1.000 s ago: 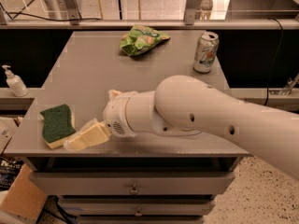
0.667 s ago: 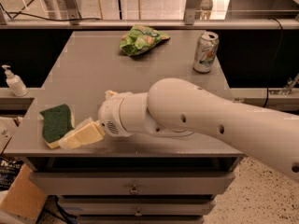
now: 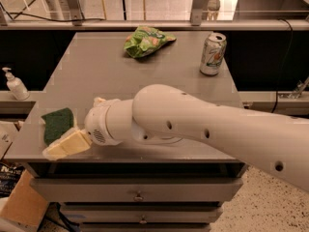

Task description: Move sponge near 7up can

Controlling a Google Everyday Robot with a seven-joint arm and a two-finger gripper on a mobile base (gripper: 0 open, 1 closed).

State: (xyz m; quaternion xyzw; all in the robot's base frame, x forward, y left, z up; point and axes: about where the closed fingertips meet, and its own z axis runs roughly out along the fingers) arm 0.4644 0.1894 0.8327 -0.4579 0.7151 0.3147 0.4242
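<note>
The can (image 3: 213, 54), silver-white metal with green markings and a shiny top, stands upright at the far right of the grey tabletop (image 3: 96, 76). What it holds is hidden. A wrinkly green bag (image 3: 146, 40) lies at the far middle. The flat sponge (image 3: 58, 123), dark green and rough on top, lies at the near left corner. The hand (image 3: 70, 143), pale yellow, lies against its near edge; how far open it is, I cannot tell.
</note>
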